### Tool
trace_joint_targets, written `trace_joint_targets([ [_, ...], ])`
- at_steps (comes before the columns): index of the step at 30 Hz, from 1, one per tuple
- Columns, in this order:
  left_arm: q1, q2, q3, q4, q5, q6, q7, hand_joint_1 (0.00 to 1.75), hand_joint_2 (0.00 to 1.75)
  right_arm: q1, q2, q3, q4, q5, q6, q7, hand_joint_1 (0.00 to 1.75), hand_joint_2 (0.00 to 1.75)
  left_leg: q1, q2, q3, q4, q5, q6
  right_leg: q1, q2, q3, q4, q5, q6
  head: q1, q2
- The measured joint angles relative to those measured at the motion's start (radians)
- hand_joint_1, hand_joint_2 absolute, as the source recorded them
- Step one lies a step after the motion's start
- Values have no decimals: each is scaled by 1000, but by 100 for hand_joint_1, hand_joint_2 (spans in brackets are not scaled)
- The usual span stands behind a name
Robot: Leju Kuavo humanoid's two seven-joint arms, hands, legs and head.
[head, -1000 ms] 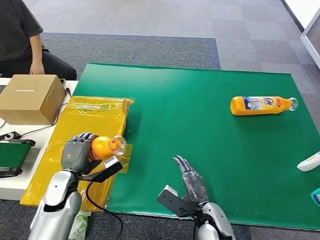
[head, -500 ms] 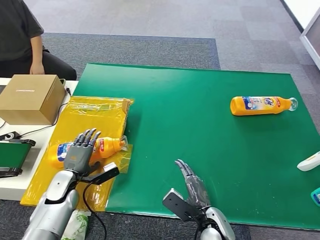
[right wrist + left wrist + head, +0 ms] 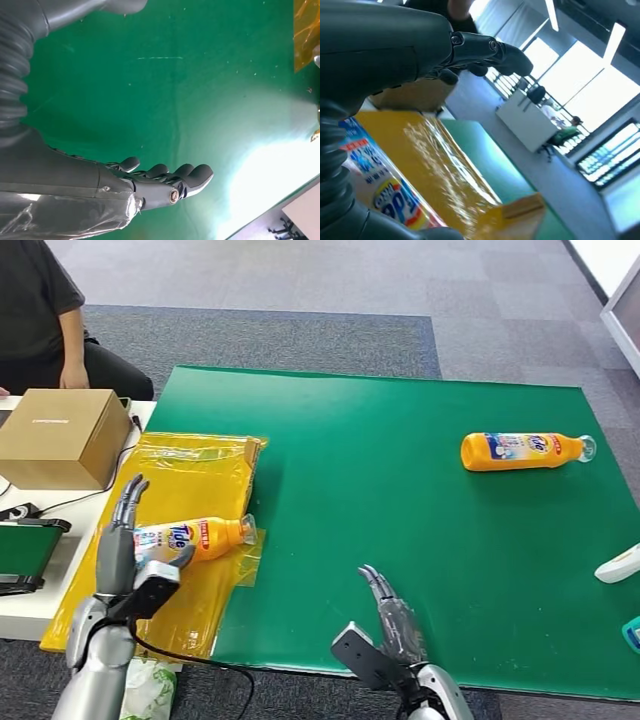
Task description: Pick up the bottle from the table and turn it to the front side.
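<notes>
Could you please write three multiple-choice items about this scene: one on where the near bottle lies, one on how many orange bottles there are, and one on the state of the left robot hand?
1. Where does the near bottle lie?
A. On the yellow plastic sheet
B. On the cardboard box
C. On the grey floor

2. How many orange bottles are on the surfaces?
A. One
B. Two
C. Four

3. What is the state of the left robot hand?
A. It grips the bottle
B. It is open, with fingers spread, holding nothing
C. It presses on the cardboard box

Answers:
1. A, because the near bottle lies on its side on the yellow sheet, its cap pointing toward the green mat.
2. B, because a far bottle also lies on the green mat.
3. B, because its fingers are apart beside the near bottle, around nothing.
</notes>
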Motion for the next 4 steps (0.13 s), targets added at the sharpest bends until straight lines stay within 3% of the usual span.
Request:
trace_joint_targets([
  [4,41,-63,68,-64,352,-305,-65,0,175,26,0,-4,-44,-34,-14,-27,0,175,0,0,0,0,0,0,0,0,0,0,0,0,0,0],
])
